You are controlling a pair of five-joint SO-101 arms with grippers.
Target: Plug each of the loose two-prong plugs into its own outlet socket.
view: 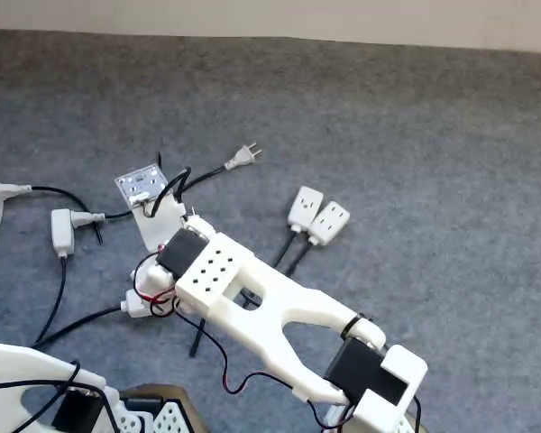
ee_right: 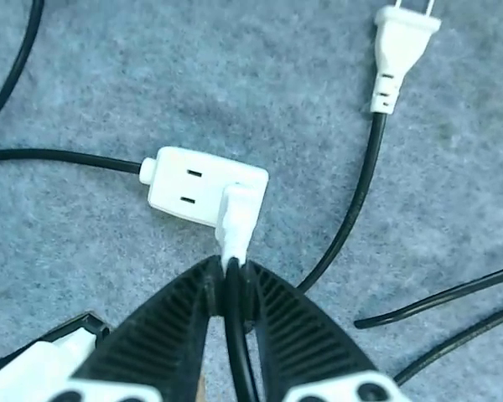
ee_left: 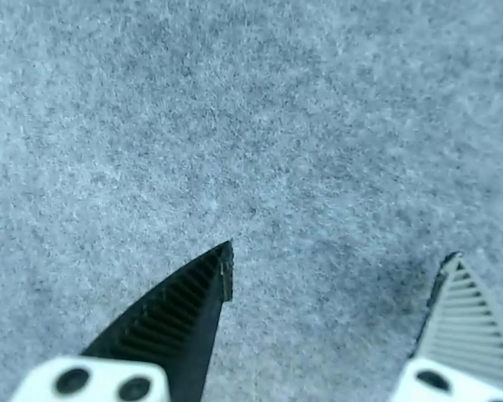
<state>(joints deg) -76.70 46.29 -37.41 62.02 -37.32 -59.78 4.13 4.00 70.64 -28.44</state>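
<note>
Ribbed right gripper (ee_right: 230,265) on white plug (ee_right: 235,219)

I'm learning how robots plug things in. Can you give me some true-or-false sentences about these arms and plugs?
1. The right gripper is shut on a small white two-prong plug. True.
2. That plug touches the white rectangular outlet block. True.
3. The left gripper holds a plug. False: it is open over bare grey carpet.
4. The second white plug, on a black cord, sits in a socket. False: it lies loose, prongs bare.
</note>
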